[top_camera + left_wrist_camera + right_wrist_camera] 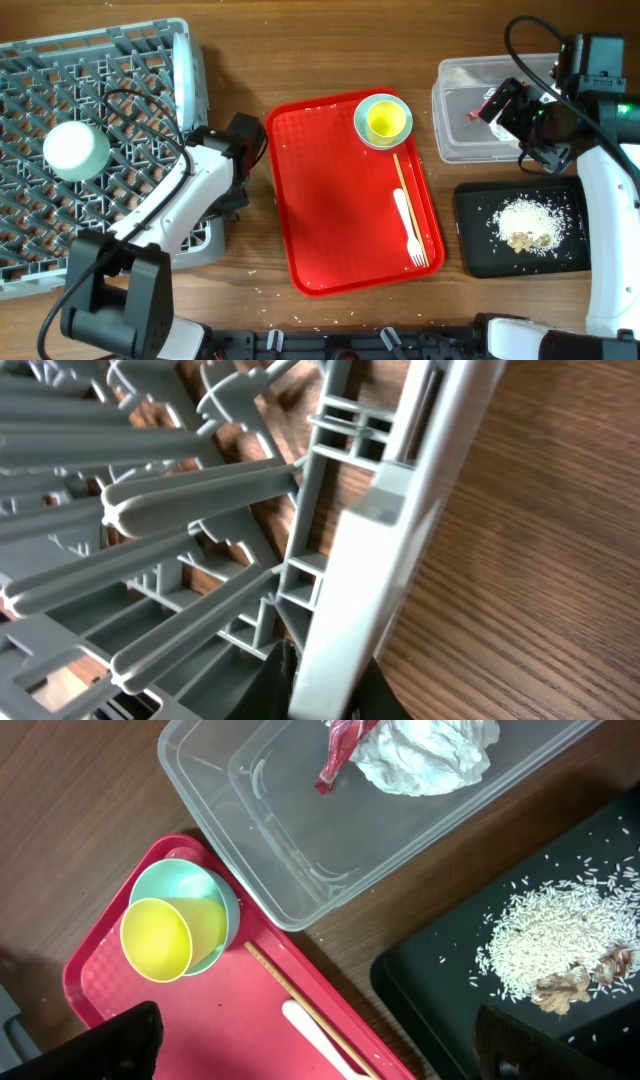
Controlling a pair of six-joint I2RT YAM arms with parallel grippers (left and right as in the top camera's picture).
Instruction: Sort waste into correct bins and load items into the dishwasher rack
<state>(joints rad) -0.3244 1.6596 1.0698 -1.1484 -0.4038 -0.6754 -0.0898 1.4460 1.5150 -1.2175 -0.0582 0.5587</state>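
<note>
The grey dishwasher rack [120, 35] fills the left of the table, and a pale green bowl [75, 150] lies upside down in it. My left gripper [212, 150] is shut on the rack's right wall [370, 560], one jaw on each side. On the red tray [320, 200] a yellow cup [384, 120] sits in a light blue bowl [222, 885], with chopsticks [403, 195] and a white fork [408, 228] beside them. My right gripper [315, 1020] hangs open and holds nothing, above the clear tub [465, 150]. The tub holds the red wrapper [340, 750] and the napkin [425, 755]. Rice scraps [525, 225] lie in the black tray [475, 250].
The red tray stands between the rack and the two bins. The tub is at the back right, and the black tray lies in front of it. A few rice grains lie scattered on the wood near the table's front edge [270, 290].
</note>
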